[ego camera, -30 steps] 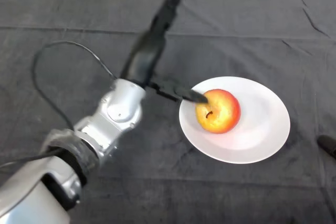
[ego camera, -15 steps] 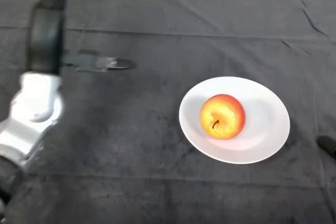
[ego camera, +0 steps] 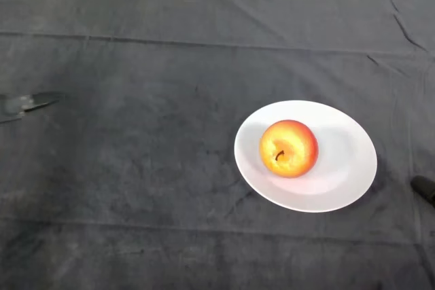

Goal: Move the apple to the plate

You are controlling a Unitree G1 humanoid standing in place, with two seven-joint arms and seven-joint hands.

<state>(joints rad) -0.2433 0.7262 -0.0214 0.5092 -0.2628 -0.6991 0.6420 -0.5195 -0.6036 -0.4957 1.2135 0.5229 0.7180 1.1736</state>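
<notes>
A red and yellow apple [ego camera: 289, 148] sits stem up on a white plate [ego camera: 346, 161], a little left of the plate's middle. Only a black, straight fingertip of my left hand [ego camera: 27, 103] shows at the far left edge, well above the dark cloth. It is far from the apple and the plate and holds nothing. The rest of the hand and the arm are out of view.
The table is covered by a dark grey cloth [ego camera: 149, 181] with a few creases. A small dark object [ego camera: 425, 188] pokes in at the right edge, just right of the plate.
My left hand has let go of the apple and drawn back to the left, from beside the plate until almost out of view. The apple stays on the plate.
</notes>
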